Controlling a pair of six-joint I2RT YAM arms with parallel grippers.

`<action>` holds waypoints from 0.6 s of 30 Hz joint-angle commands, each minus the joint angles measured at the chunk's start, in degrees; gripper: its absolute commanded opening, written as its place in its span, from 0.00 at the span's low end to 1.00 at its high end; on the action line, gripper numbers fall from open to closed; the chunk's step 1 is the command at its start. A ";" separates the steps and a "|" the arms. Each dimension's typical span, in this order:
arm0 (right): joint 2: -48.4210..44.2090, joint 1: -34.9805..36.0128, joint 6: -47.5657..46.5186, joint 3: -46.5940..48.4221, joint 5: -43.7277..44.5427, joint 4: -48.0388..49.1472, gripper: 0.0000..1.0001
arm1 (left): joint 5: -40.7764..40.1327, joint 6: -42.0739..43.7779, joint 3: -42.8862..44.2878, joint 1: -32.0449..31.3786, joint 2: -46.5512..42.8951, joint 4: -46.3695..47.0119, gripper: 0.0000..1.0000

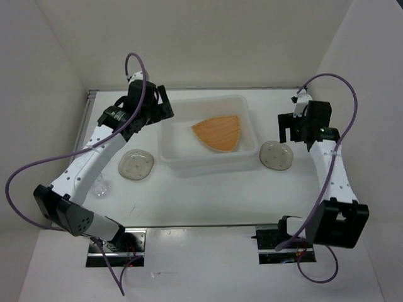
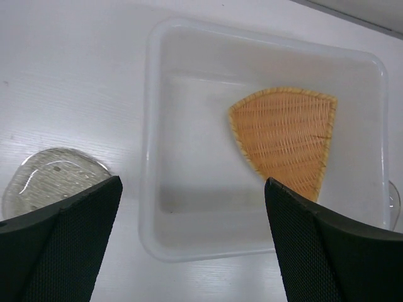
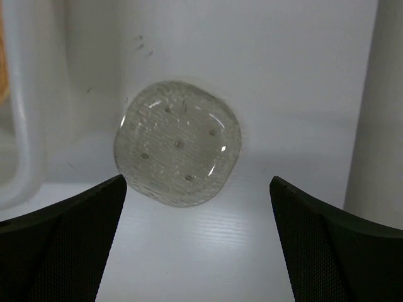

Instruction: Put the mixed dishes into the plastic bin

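Ahead of the spread right gripper (image 3: 197,207) — saucer (image 3: 177,143).

The plastic bin (image 1: 211,165), a translucent white tub with rounded corners and a rim, sits at the centre of the top view, its long side across the frame. Inside it the orange plate (image 1: 218,132), a woven-look rounded triangle, lies flat in the bin's right half. A grey-brown saucer (image 1: 136,165) lies flat on the surface just left of the bin. A second saucer (image 1: 276,155) lies just beside its lower right corner. At the lower left stands what seems to be a clear cup (image 1: 101,187), too faint to judge.
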 commanded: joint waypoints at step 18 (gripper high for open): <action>24.48 -18.34 -7.87 6.09 -18.43 -6.19 0.99 | 13.83 8.92 -10.03 11.89 -7.15 5.82 1.00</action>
